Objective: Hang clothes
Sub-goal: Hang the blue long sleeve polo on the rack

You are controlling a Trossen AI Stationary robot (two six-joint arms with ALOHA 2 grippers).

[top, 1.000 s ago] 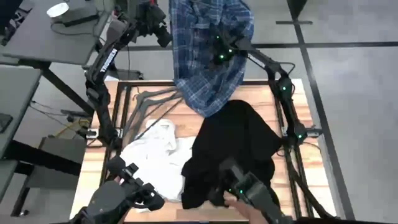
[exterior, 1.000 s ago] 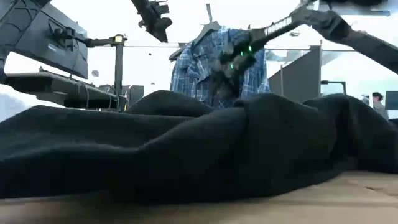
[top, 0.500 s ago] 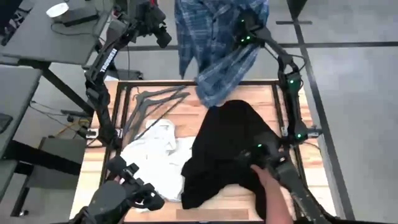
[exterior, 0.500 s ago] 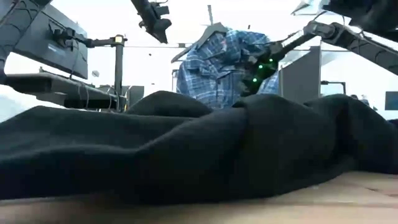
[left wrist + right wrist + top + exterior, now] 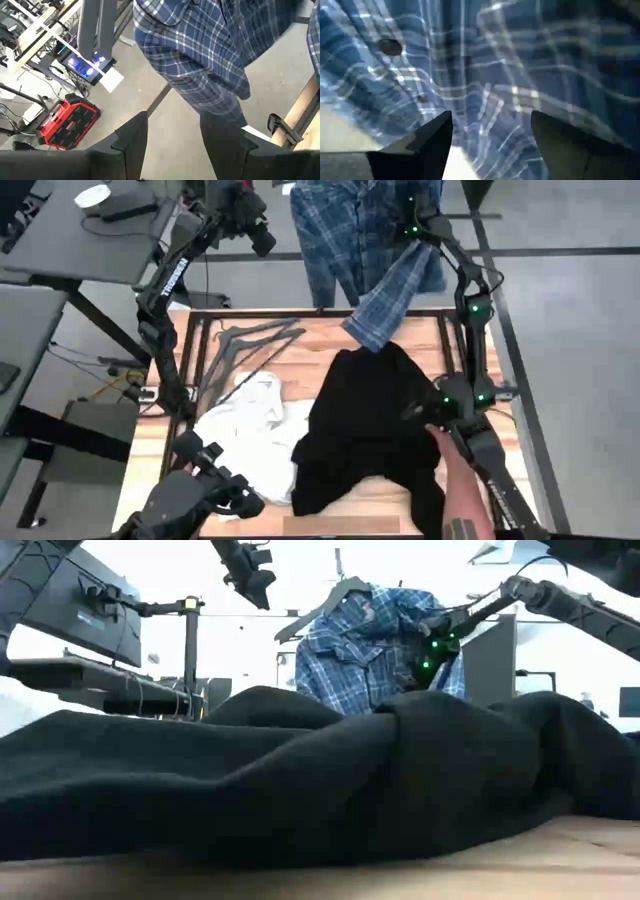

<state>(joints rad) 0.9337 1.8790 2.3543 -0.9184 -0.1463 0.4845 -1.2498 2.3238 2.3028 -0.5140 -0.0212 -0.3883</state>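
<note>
The blue-and-white plaid shirt hangs on a dark hanger beyond the table's far edge, and one tail trails over that edge. My right gripper is open right against the shirt's right side, with plaid cloth filling its wrist view. My left gripper is open and empty, high up to the left of the shirt. The black top lies crumpled on the table's right half. The white top lies at the near left. My right gripper has its fingers wide apart with the plaid cloth close in front of them. I cannot tell whether they touch it.
Several dark hangers lie on the table's far left, beside the white top. A person's hand and forearm reach in from the near right edge onto the black top. A desk stands at the far left, off the table.
My right gripper has gone toward the table's right and far edge. The plaid shirt has swung with it: its lower part, which hung over the table's far half, has drawn back to the far edge. The person's hand has moved right and away from the near edge, to the black top's right side.
</note>
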